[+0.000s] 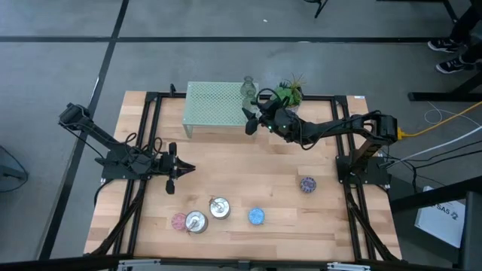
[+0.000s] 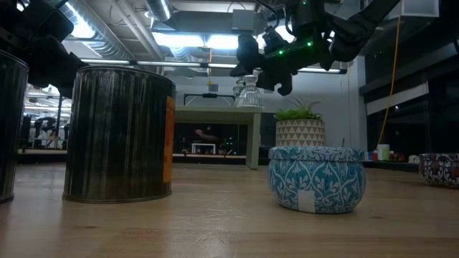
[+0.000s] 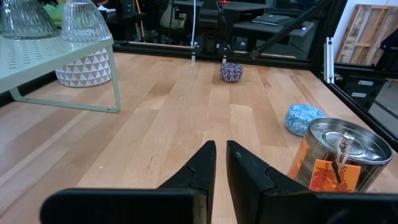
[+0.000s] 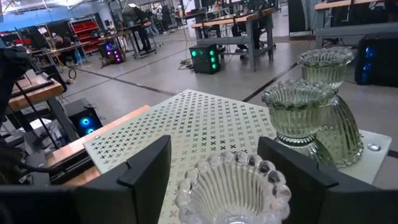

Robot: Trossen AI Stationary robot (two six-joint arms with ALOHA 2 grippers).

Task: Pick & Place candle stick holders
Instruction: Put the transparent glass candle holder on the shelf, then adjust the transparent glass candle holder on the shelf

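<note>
Glass in play: a clear glass holder (image 4: 231, 186) with a scalloped rim sits between the two dark sides of the right gripper (image 1: 250, 120), over the mesh stand (image 1: 211, 102).
Right gripper: reaches in from 3 o'clock to the stand's right end, at about 12 o'clock on the table (image 1: 248, 165). It straddles the clear holder closely. I cannot tell whether it presses on the glass or only flanks it.
Holder's footing: in the low view its base seems level with the stand's top, possibly resting there, though that view is too dim to be sure.
Olive-green glass holders (image 4: 311, 124): two, ribbed and upright on the stand's far right corner, close to each other and just beyond the clear one.
Mesh stand: mint green and perforated, standing at the table's 12 o'clock edge.
Plant (image 1: 290, 93): green, in a white patterned pot, at 1 o'clock beside the stand.
Left gripper (image 3: 221, 144): waits at 9 o'clock above bare wood, jaws drawn to a narrow slit with nothing between them.
Purple holder (image 1: 307, 184): alone at 4 o'clock.
Blue holder (image 2: 315, 179): patterned and lidded, at 6 o'clock.
Silver metal holders (image 1: 219, 208): two shiny tins near each other, between 6 and 7 o'clock.
Pink holder (image 1: 178, 220): at 7 o'clock, just beside the nearer tin.
</note>
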